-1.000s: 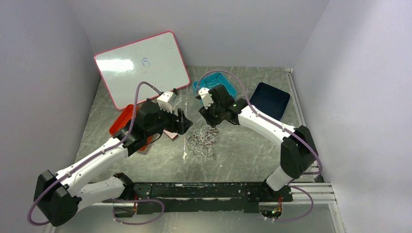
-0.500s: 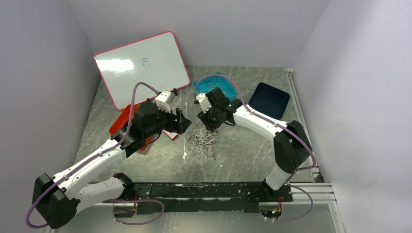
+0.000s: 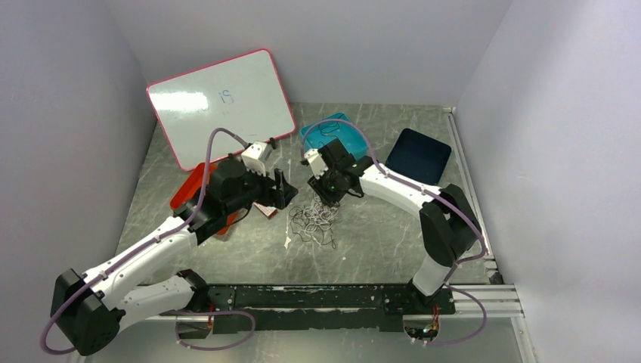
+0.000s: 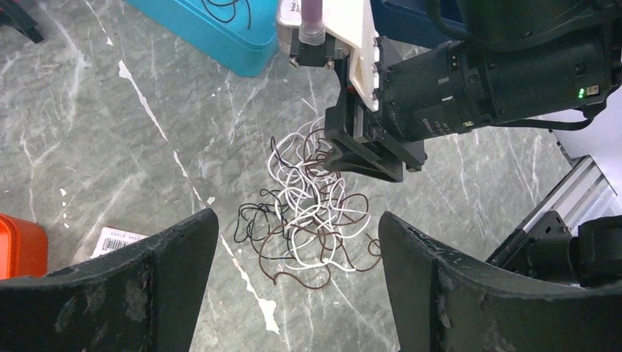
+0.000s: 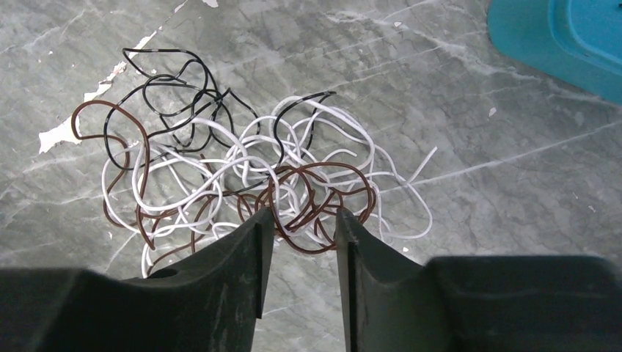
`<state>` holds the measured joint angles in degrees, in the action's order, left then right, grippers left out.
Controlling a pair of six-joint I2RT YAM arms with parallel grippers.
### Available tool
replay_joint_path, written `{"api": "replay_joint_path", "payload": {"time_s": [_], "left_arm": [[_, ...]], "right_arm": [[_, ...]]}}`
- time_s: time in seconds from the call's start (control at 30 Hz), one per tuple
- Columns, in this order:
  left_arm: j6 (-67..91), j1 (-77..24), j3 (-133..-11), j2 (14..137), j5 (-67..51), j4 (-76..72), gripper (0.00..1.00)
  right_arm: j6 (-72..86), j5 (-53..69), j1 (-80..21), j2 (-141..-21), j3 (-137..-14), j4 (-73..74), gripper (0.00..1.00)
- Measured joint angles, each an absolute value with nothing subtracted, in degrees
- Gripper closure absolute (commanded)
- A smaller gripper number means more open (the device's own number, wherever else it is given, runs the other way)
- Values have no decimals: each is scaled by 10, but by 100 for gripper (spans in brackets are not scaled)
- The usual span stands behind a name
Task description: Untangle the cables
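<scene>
The cables (image 3: pixel 314 219) lie as one loose tangle of white, black and brown wires on the marble table, also seen in the left wrist view (image 4: pixel 312 216) and the right wrist view (image 5: pixel 242 172). My right gripper (image 3: pixel 330 198) is down at the tangle's far edge. Its jaws (image 5: pixel 302 214) stand partly open, with brown loops lying between the fingertips and a gap on both sides. From the left wrist view the right gripper (image 4: pixel 367 158) touches the pile's top. My left gripper (image 3: pixel 283 189) hovers left of the tangle, jaws wide open (image 4: pixel 295 227) and holding nothing.
A whiteboard (image 3: pixel 223 102) leans at the back left. A teal tray (image 3: pixel 332 132) holding a black wire sits behind the right gripper, with a dark blue tray (image 3: pixel 419 155) to its right. An orange tray (image 3: pixel 193 189) and a small label card (image 3: pixel 264 209) lie under the left arm.
My right gripper has moved down onto the tangle's far edge, and its jaws have narrowed a little. The left arm has shifted only slightly.
</scene>
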<state>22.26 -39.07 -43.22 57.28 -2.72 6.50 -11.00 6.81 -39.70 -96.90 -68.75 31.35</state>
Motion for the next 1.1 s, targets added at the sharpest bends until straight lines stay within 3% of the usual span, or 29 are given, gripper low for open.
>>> {"api": "replay_joint_path", "payload": {"time_s": [0.4, 0.7, 1.1], "left_arm": [[223, -391, -432, 574, -26, 67, 15], [209, -391, -432, 569, -21, 67, 10], [188, -391, -432, 569, -21, 54, 11]], "right_arm": [[-106, 66, -397, -986, -688, 301, 98], [-85, 70, -397, -921, -720, 345, 100], [-63, 102, -398, -880, -757, 400, 99]]}}
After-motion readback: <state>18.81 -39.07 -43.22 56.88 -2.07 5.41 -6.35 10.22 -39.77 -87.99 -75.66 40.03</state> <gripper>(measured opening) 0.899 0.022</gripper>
